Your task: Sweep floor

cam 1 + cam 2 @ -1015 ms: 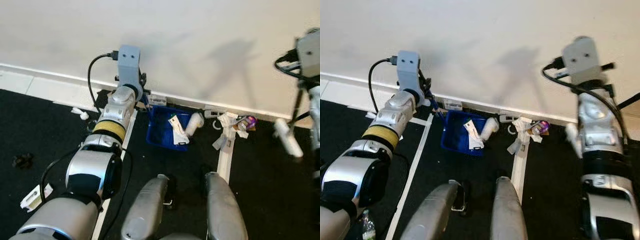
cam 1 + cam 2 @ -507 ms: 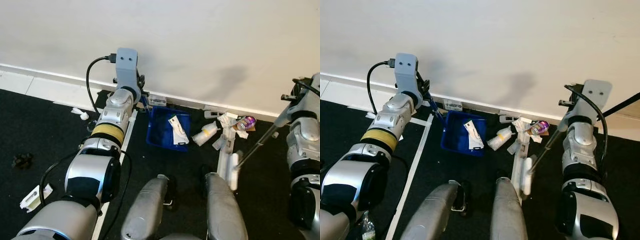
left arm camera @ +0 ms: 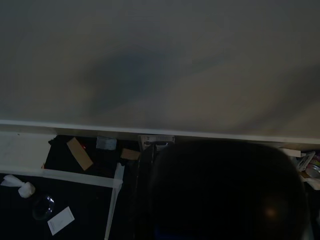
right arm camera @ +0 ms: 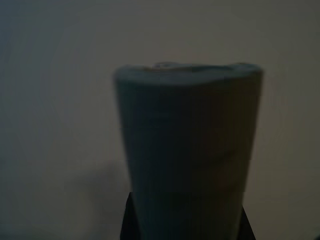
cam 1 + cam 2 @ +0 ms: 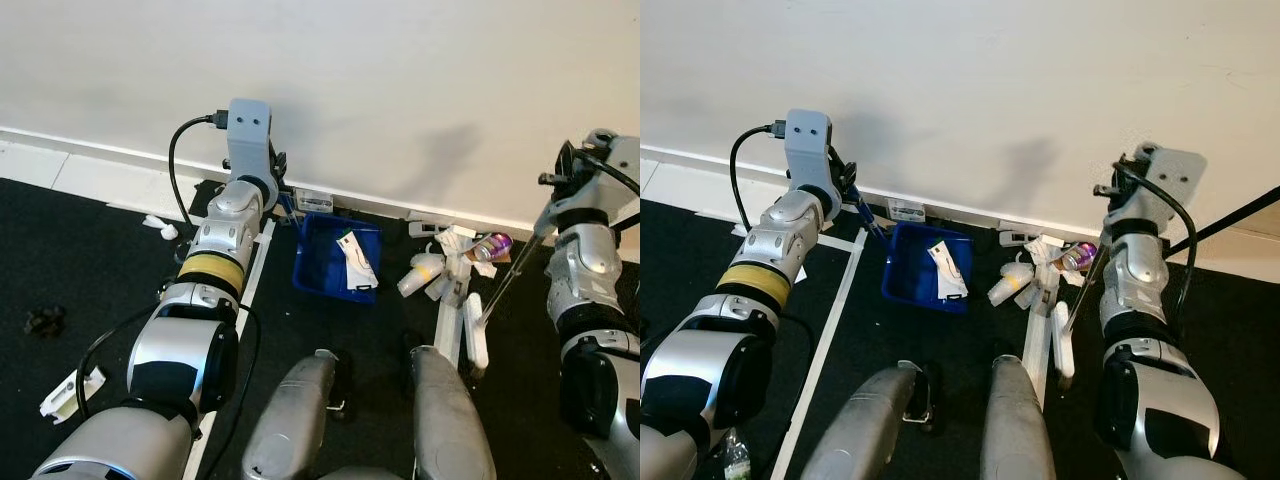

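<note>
A blue dustpan (image 5: 330,262) lies on the black floor against the wall, with a white paper scrap inside. My left gripper (image 5: 852,190) reaches to its blue handle (image 5: 869,216) by the skirting and is shut on it. My right gripper (image 5: 1112,205) is shut on the thin handle (image 5: 1087,285) of a brush. The white brush head (image 5: 475,338) rests on the floor by a strip of white tape. Just right of the dustpan lie a white bottle (image 5: 421,272), crumpled papers (image 5: 455,242) and a purple can (image 5: 496,243).
White wall and skirting (image 5: 90,150) close off the far side. White tape lines (image 5: 255,262) cross the black floor. On the left lie white scraps (image 5: 160,228), a dark clump (image 5: 44,320) and a white packet (image 5: 68,392). My legs (image 5: 300,420) are at the bottom.
My right arm swung the brush down from the raised right side to the floor near the litter. The white bottle rolled from the dustpan's edge to the right. The left arm barely moved.
</note>
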You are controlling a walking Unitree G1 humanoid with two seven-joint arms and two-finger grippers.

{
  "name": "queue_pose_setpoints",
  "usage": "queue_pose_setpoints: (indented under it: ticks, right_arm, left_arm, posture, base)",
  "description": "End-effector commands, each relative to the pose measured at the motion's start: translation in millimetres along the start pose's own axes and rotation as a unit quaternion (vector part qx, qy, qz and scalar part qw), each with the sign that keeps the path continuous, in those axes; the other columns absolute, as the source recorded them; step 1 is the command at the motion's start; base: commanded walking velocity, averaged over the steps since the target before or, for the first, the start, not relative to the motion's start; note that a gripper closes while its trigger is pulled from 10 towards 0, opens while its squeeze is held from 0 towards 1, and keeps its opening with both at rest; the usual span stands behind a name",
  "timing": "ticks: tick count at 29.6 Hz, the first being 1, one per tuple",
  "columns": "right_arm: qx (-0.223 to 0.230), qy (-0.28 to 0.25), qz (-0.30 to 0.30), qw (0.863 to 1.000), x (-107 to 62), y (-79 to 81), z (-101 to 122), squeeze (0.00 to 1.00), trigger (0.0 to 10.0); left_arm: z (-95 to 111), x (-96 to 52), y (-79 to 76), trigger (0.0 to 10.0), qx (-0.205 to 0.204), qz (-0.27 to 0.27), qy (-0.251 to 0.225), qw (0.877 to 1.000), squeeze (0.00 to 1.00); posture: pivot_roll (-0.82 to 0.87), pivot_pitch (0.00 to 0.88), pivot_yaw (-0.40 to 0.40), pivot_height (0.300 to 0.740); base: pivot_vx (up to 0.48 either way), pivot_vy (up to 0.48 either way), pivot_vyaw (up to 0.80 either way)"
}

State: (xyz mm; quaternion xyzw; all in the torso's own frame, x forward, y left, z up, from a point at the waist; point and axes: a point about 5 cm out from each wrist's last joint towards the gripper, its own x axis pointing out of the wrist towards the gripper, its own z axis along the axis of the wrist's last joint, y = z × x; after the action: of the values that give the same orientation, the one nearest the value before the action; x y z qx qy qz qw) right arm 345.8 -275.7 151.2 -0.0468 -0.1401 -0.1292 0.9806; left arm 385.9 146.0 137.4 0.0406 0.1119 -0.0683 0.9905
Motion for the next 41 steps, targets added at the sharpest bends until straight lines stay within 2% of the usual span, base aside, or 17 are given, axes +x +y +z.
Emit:
queue_pose_setpoints:
  ticks: [1, 6, 10, 12, 14, 19, 22, 25, 26, 28, 29, 30, 32, 34, 37, 40, 41]
  right_arm:
    - [-0.004, -0.052, -0.015, 0.999, 8.6, -8.1, 19.2, 0.0, 10.0]
    - [0.0, -0.006, -0.003, 1.0, 3.0, 2.7, 1.8, 0.0, 10.0]
    - [0.017, 0.03, 0.022, 0.999, -6.5, 25.7, -14.9, 0.0, 10.0]
    - [0.043, 0.046, 0.034, 0.997, -10.9, 37.4, -21.6, 0.0, 10.0]
    - [0.063, 0.051, 0.025, 0.996, -12.9, 41.1, -24.4, 0.0, 10.0]
    - [0.034, 0.065, 0.046, 0.996, -10.1, 46.5, -24.4, 0.0, 10.0]
    - [0.041, 0.065, 0.04, 0.996, -5.8, 45.0, -21.3, 0.0, 10.0]
    - [0.093, 0.102, 0.04, 0.99, 0.8, 55.7, -21.7, 0.0, 10.0]
    - [0.093, 0.102, 0.04, 0.99, 0.8, 55.7, -21.7, 0.0, 10.0]
    - [0.2, 0.146, 0.025, 0.968, 0.1, 71.4, -27.9, 0.0, 10.0]
    - [0.2, 0.146, 0.025, 0.968, 0.1, 71.4, -27.9, 0.0, 10.0]
    - [0.235, 0.162, 0.026, 0.958, -2.4, 80.1, -31.3, 0.0, 10.0]
    - [0.246, 0.169, 0.032, 0.954, -4.2, 85.7, -32.8, 0.0, 10.0]
    - [0.273, 0.18, 0.052, 0.944, -10.2, 101.3, -36.0, 0.0, 10.0]
    - [0.291, 0.18, 0.06, 0.938, -12.8, 109.8, -36.2, 0.0, 10.0]
    - [0.302, 0.17, 0.068, 0.936, -12.2, 115.2, -33.0, 0.0, 10.0]
    - [0.334, 0.135, 0.083, 0.929, -6.8, 124.0, -21.1, 0.0, 10.0]
  left_arm:
    - [-25.6, -5.0, 8.1, 10.0, 0.0, 0.005, 0.051, 0.999, 0.0]
    - [-25.7, -5.1, 5.6, 10.0, -0.001, -0.001, 0.051, 0.999, 0.0]
    - [-24.9, -5.3, 4.0, 10.0, -0.001, -0.004, 0.05, 0.999, 0.0]
    - [-25.1, -6.4, 4.7, 10.0, 0.0, -0.006, 0.049, 0.999, 0.0]
    - [-25.4, -7.7, 5.9, 10.0, 0.002, -0.006, 0.049, 0.999, 0.0]
    - [-25.8, -10.3, 12.7, 10.0, 0.006, 0.001, 0.051, 0.999, 0.0]
    - [-25.5, -10.2, 12.5, 10.0, 0.005, 0.001, 0.05, 0.999, 0.0]
    - [-21.5, -9.4, 8.2, 10.0, 0.0, -0.002, 0.044, 0.999, 0.0]
    - [-21.5, -9.4, 8.2, 10.0, 0.0, -0.002, 0.044, 0.999, 0.0]
    - [-16.3, -8.5, 3.2, 10.0, -0.005, -0.007, 0.036, 0.999, 0.0]
    - [-16.3, -8.5, 3.2, 10.0, -0.005, -0.007, 0.036, 0.999, 0.0]
    - [-14.2, -8.5, 2.6, 10.0, -0.006, -0.008, 0.033, 0.999, 0.0]
    - [-13.2, -8.7, 2.7, 10.0, -0.006, -0.008, 0.031, 0.999, 0.0]
    - [-10.6, -9.5, 4.5, 10.0, -0.007, -0.007, 0.027, 1.0, 0.0]
    - [-11.1, -10.4, 5.6, 10.0, -0.007, -0.006, 0.027, 1.0, 0.0]
    - [-12.0, -11.2, 5.7, 10.0, -0.008, -0.006, 0.028, 1.0, 0.0]
    - [-14.8, -12.7, 3.9, 10.0, -0.017, -0.011, 0.036, 0.999, 0.0]
  posture:
    - [0.02, 0.267, 0.086, 0.74]
    - [0.03, 0.269, 0.088, 0.74]
    - [0.04, 0.274, 0.087, 0.74]
    - [0.06, 0.276, 0.088, 0.74]
    - [0.07, 0.277, 0.088, 0.74]
    - [0.07, 0.275, 0.087, 0.74]
    - [0.06, 0.27, 0.084, 0.74]
    - [0.05, 0.266, 0.079, 0.74]
    - [0.05, 0.266, 0.079, 0.74]
    - [0.06, 0.26, 0.071, 0.74]
    - [0.06, 0.26, 0.071, 0.74]
    - [0.06, 0.259, 0.069, 0.74]
    - [0.06, 0.259, 0.069, 0.74]
    - [0.07, 0.256, 0.063, 0.74]
    - [0.07, 0.255, 0.06, 0.74]
    - [0.07, 0.253, 0.059, 0.74]
    - [0.07, 0.248, 0.057, 0.74]
  base:
    - [0.0, 0.0, 0.0]
    - [0.0, 0.0, 0.0]
    - [0.0, 0.0, 0.0]
    - [0.0, 0.0, 0.0]
    - [0.0, 0.0, 0.0]
    - [0.0, 0.0, 0.0]
    - [0.0, 0.0, 0.0]
    - [0.0, 0.0, 0.0]
    - [0.0, 0.0, 0.0]
    - [0.0, 0.0, 0.0]
    - [0.0, 0.0, 0.0]
    - [0.0, 0.0, 0.0]
    - [0.0, 0.0, 0.0]
    - [0.0, 0.0, 0.0]
    - [0.0, 0.0, 0.0]
    - [0.0, 0.0, 0.0]
    - [0.0, 0.0, 0.0]
